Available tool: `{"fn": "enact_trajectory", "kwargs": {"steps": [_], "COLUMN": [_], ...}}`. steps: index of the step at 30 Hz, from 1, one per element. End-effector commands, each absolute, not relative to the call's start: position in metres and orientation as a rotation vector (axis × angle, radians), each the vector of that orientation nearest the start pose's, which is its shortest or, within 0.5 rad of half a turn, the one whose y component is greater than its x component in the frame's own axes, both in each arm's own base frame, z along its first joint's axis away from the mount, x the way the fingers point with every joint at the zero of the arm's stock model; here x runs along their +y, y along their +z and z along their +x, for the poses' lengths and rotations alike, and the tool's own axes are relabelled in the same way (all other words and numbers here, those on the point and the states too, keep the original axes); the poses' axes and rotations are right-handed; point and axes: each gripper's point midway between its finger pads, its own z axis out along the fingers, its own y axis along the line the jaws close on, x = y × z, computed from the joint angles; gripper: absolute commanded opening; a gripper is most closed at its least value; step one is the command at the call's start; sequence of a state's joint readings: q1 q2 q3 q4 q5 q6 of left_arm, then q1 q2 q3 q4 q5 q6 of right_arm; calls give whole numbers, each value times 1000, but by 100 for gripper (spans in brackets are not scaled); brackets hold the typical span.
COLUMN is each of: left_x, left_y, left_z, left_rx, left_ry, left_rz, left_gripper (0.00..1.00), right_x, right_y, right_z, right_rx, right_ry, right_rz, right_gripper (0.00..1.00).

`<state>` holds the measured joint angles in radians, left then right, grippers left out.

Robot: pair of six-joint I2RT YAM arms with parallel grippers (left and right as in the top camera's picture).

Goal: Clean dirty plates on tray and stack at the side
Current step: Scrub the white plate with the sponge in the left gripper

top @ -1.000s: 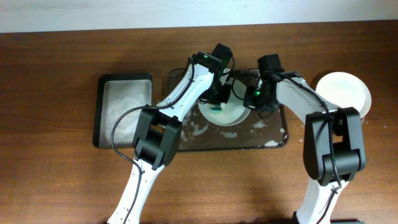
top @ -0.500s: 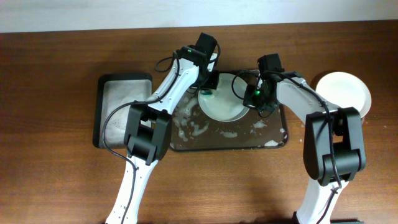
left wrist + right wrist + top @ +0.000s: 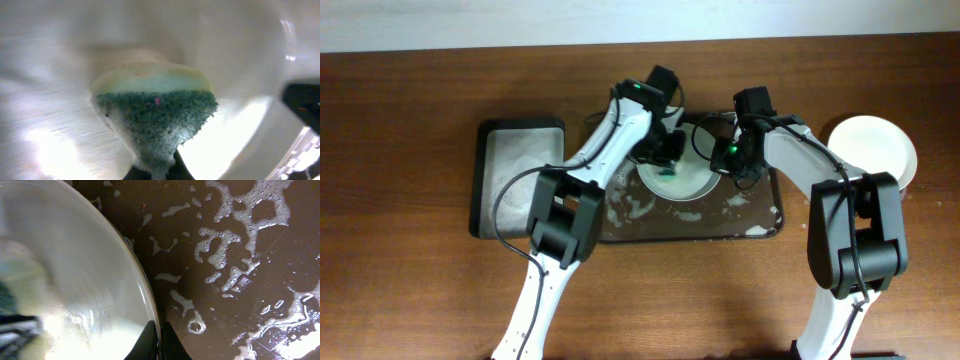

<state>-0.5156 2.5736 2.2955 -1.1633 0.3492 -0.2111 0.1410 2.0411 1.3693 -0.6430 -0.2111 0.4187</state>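
A white plate (image 3: 688, 178) lies in the dark brown tray (image 3: 760, 225), which is flecked with foam. My left gripper (image 3: 667, 160) is shut on a green and yellow sponge (image 3: 157, 110) and presses it against the inside of the plate (image 3: 60, 75). My right gripper (image 3: 159, 345) is shut on the plate's right rim (image 3: 145, 295); it shows in the overhead view (image 3: 727, 158). A second white plate (image 3: 872, 148) sits on the table to the right of the tray.
A black tub (image 3: 516, 180) with pale foam stands left of the tray. Foam and water patches (image 3: 235, 240) cover the tray floor beside the plate. The wooden table (image 3: 420, 290) surrounds them.
My left gripper swept with the sponge up to the plate's upper left rim, then back down onto the plate's middle. The right gripper has stayed on the rim.
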Motion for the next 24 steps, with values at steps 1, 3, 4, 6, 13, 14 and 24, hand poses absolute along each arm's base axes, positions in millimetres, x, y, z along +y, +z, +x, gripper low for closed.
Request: {"fn": "enact_trajectory", "kwargs": {"steps": [1,3,4,6,13,14,24], "left_x": [-327,-321,-313,-296,-229,-227,-291], "left_y": [-5,-6,-8,-10,-13,-14,1], "left_z": [424,439,451,470,506,501,383], "left_rx": [3022,2986,2972,2946,2896,2923,3277], "left_ry": [-622,-569,-514,-404,-58,-68,-704], "left_rz": [587,545,486,389,211,204,490], "left_gripper": [1,1,1,1,1,0,0], "right_x": [98,98,98,98,98,98,99], "right_y": [12,12,12,12,12,12,12], "right_z": [417,417,417,417,417,418,419], "right_rx": [2900,2900,2901,2901,2900,2899,2894], "right_ry": [408,408,407,407,408,408,415], "right_rz": [359,359,359,359,359,358,357], "right_gripper": [4,4,4,4,4,4,4]}}
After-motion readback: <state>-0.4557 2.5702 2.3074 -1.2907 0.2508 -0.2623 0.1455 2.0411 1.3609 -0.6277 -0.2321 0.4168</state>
